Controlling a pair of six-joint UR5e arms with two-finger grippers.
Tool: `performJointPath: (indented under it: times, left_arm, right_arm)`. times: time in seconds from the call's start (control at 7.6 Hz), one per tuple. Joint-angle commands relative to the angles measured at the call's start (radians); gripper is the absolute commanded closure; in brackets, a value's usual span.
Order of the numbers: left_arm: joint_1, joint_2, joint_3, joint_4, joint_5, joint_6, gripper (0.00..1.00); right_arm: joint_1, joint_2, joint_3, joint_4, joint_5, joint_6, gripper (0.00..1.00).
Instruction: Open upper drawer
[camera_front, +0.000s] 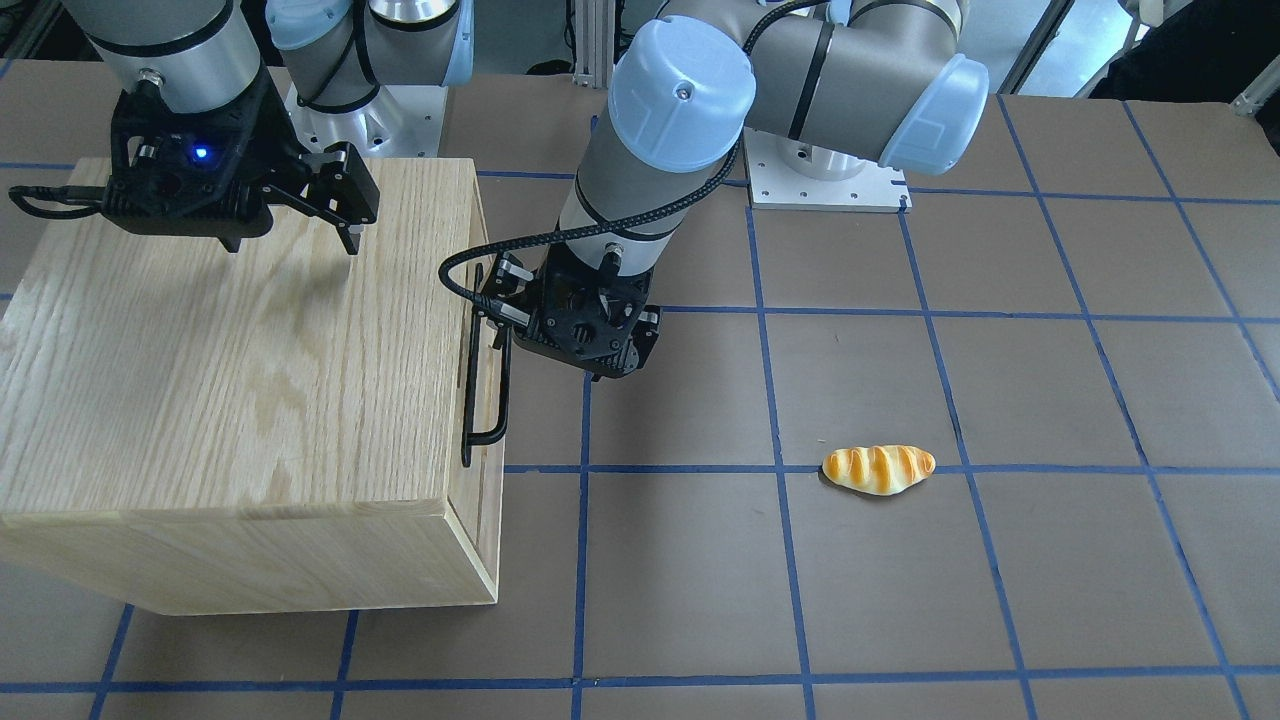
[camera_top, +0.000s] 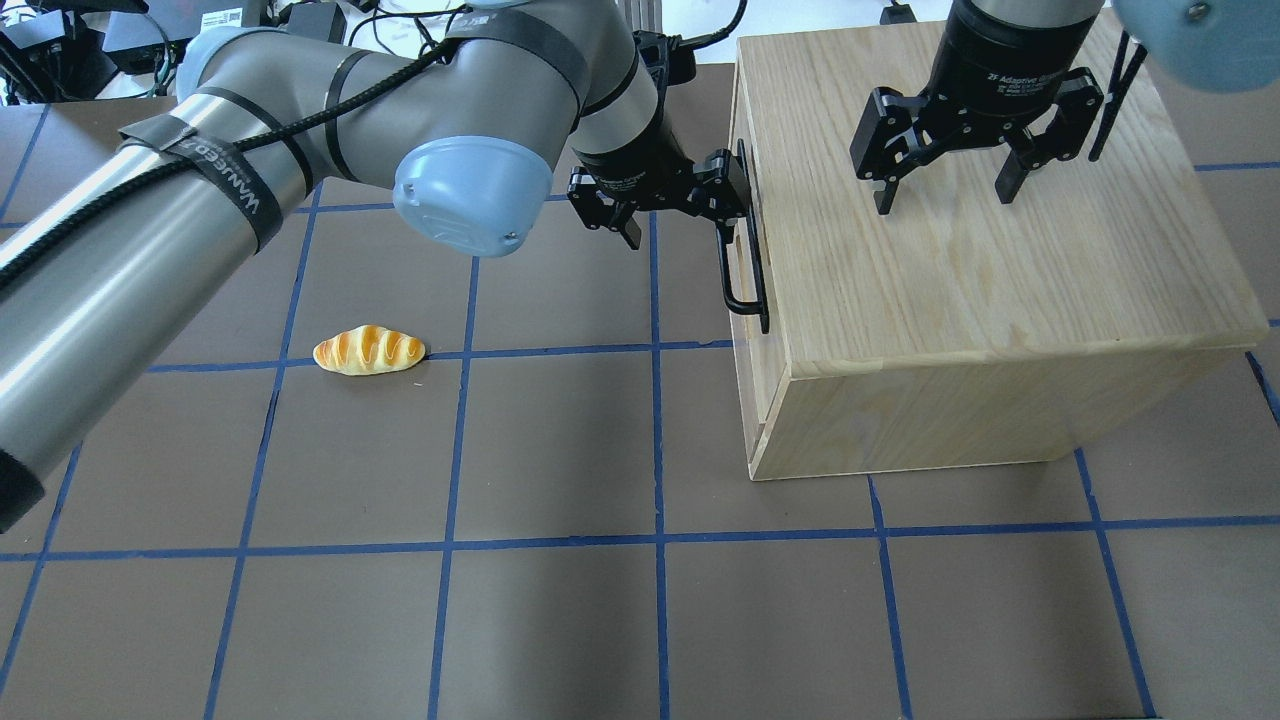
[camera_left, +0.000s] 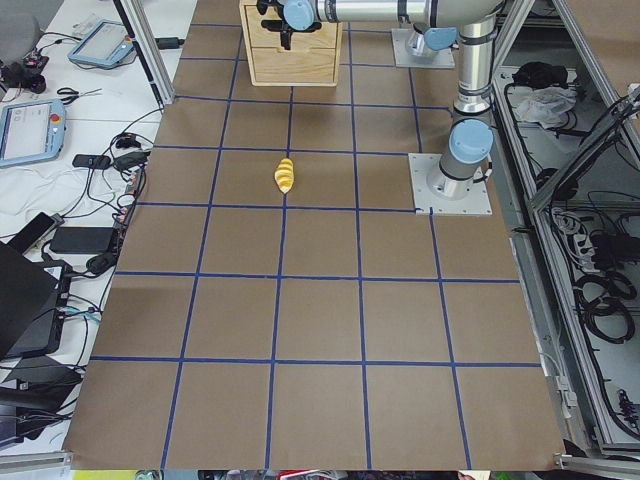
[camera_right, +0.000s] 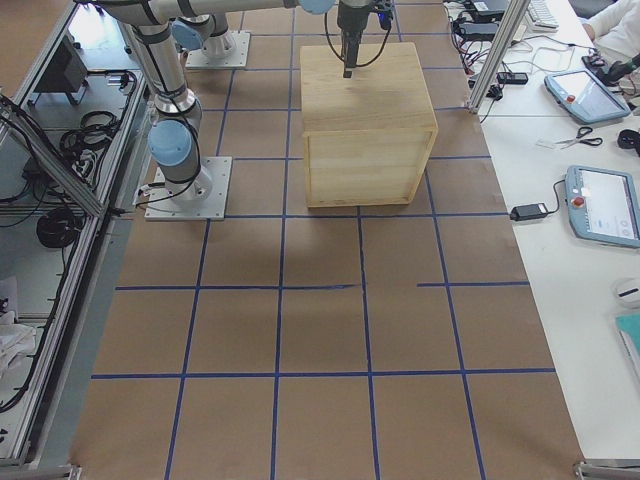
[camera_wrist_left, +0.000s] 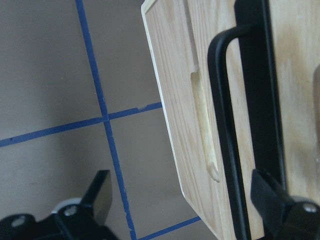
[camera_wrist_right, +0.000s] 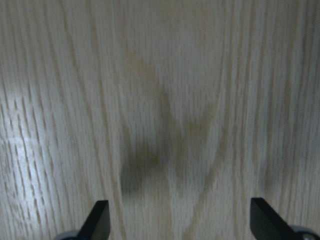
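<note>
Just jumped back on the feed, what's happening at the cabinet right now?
The left gripper is open and lined up on the upper drawer, with its black bar handle between the fingers but not yet clamped. The drawer looks shut. The right gripper hangs open over the cabinet top, holding nothing. A bread roll lies on the table, away from both arms.

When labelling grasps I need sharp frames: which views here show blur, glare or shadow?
Right wrist view: cabinet top soft, out of focus, blotched by shadow. Left wrist view: handle fairly sharp. Front-facing view: pale glare on that top's left side. Overhead view: crisp, evenly lit.
</note>
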Motion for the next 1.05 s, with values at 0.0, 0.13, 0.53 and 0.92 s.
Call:
performJointPath:
  times: [0.0, 0.13, 0.53, 0.92]
  left_arm:
    - [0.000, -0.020, -0.001, 0.002, -0.003, 0.008, 0.00]
    - [0.004, -0.017, -0.007, 0.000, 0.007, 0.017, 0.00]
    - [0.097, 0.007, -0.021, -0.018, 0.014, 0.031, 0.00]
    - [0.226, 0.053, -0.037, -0.114, 0.050, 0.033, 0.00]
  right_arm:
    - [0.000, 0.000, -0.001, 0.000, 0.000, 0.000, 0.00]
    - [0.000, 0.000, -0.001, 0.000, 0.000, 0.000, 0.00]
    - [0.000, 0.000, -0.001, 0.000, 0.000, 0.000, 0.00]
    - [0.000, 0.000, -0.001, 0.000, 0.000, 0.000, 0.00]
